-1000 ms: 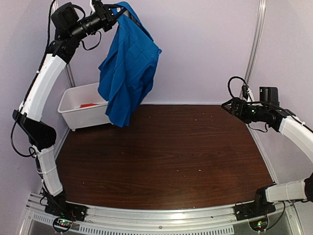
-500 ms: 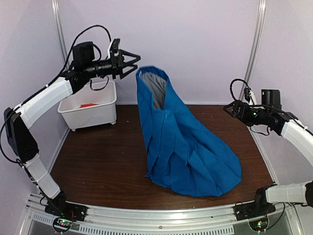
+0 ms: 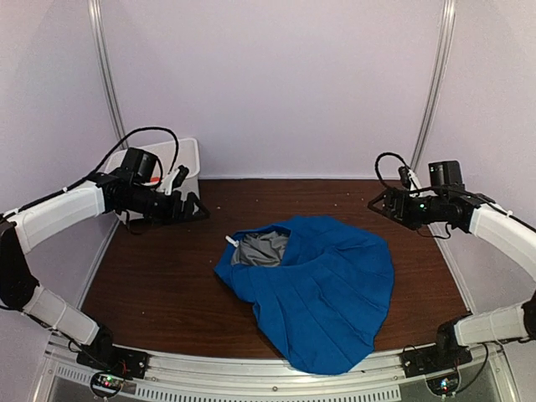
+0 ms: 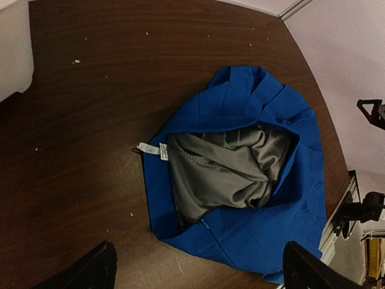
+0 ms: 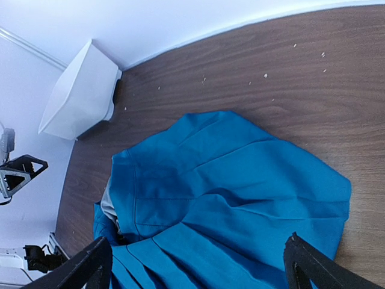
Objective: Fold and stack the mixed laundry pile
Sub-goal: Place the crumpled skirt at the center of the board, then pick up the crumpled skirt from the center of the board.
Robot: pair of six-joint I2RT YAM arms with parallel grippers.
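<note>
**Ana:** The blue garment (image 3: 314, 289) is lying crumpled on the bench (image 3: 159, 285), spreading from the middle towards 5 o'clock. Its grey lining (image 4: 228, 168) is gaping at the 10 o'clock end, beside a white label (image 4: 150, 149). Nothing is holding it.

**Ben:** Then I'd say flattening is coming before any fold. The near hem is sitting close to the 6 o'clock edge, so they should be drawing it back towards 12, not dragging it nearer. One gripper should take the opening by the label and the other the far hem, pinching both layers, or the lining is going to bunch inside.

**Ana:** The left gripper (image 3: 188, 205) is hanging empty with its jaws spread wide, at 9 o'clock of the cloth and well apart from it. That forearm is lying nearly level, pointing towards 3, in front of the white bin (image 3: 191, 155).

**Ben:** The right gripper (image 3: 378, 203) is gaping wide and empty too, up at 2 o'clock. Its elbow is bent, and the wrist is aiming towards 9.
</note>
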